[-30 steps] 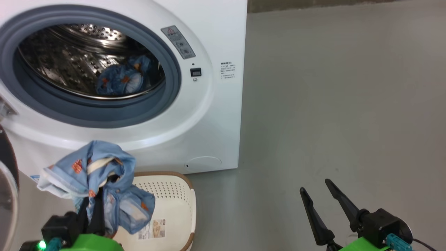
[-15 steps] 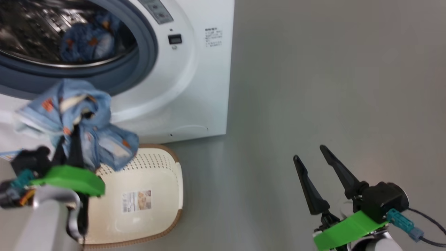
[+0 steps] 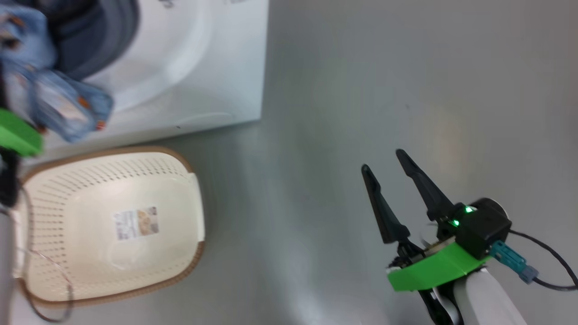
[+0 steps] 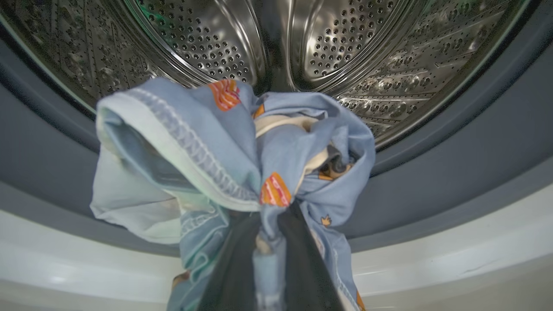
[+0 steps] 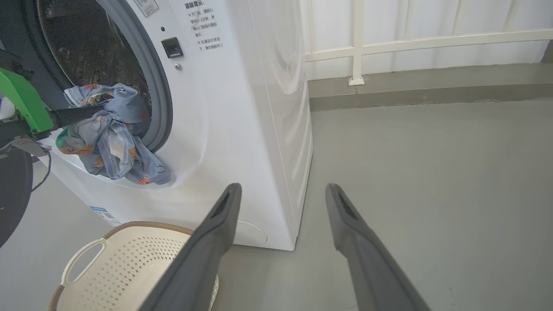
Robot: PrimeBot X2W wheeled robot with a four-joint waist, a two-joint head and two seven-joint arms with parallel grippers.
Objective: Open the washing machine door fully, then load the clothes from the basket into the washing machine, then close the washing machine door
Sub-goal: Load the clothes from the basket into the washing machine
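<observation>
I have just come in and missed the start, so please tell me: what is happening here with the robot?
The left gripper is shut on a piece of the light blue clothes and holds it at the mouth of the washing machine, in front of the steel drum. The basket on the floor looks empty. The right gripper hangs open over the floor, holding nothing.

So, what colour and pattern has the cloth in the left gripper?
The cloth is light blue with small orange figures, clearest in the left wrist view.

A laundry area: washing machine (image 5: pixel 259 129) on grey floor (image 5: pixel 432 194).
</observation>
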